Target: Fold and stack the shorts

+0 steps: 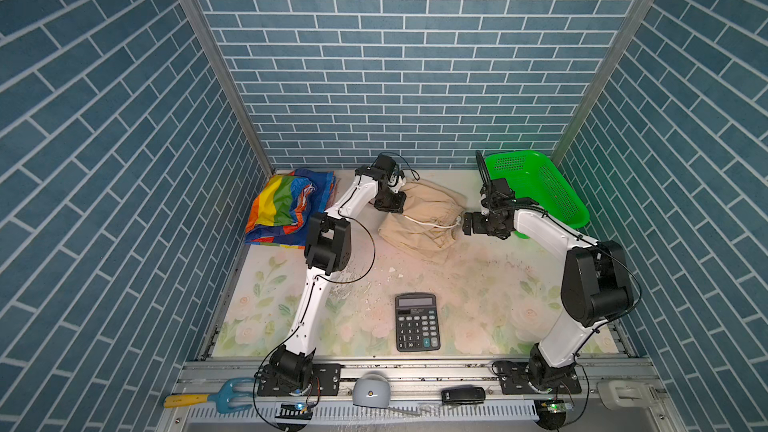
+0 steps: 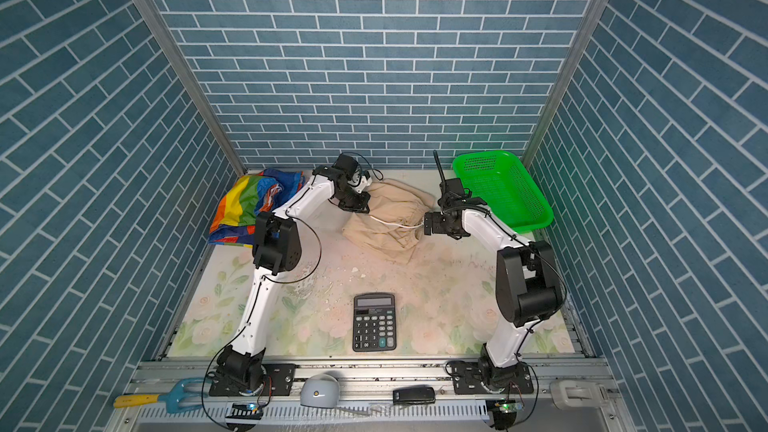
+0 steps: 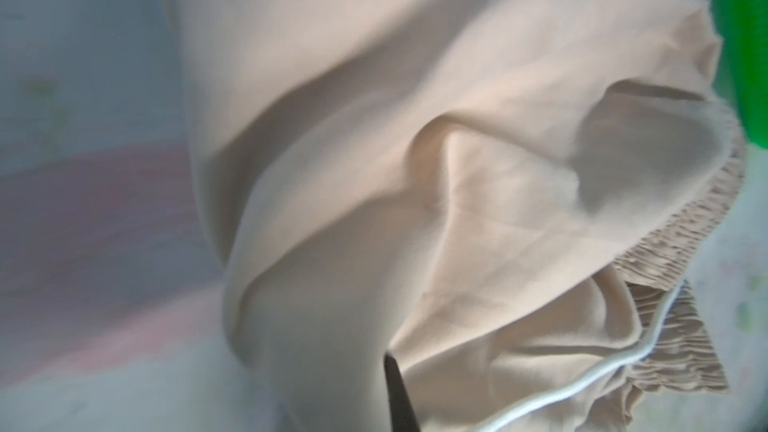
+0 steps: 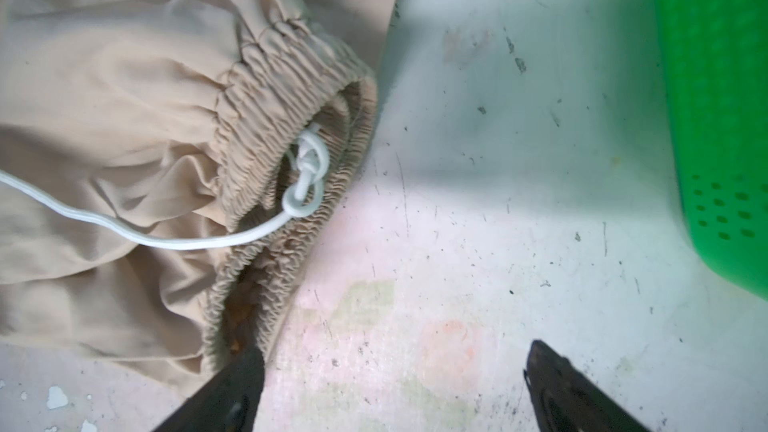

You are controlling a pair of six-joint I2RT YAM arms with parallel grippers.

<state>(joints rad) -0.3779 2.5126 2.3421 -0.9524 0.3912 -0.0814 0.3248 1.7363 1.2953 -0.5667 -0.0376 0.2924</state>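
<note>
Left pincer is clamped on the beige shorts; right pincer (wide open, empty) should close on the waistband just beside its finger.

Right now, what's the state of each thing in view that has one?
beige shorts: crumpled, not folded
drawstring: knotted, tail loose across the cloth
rainbow-striped shorts: lying back left, neither gripper on them
green basket: nothing visible inside
calculator: lying face up
left gripper: shut on beige shorts
right gripper: open, beside beige shorts
</note>
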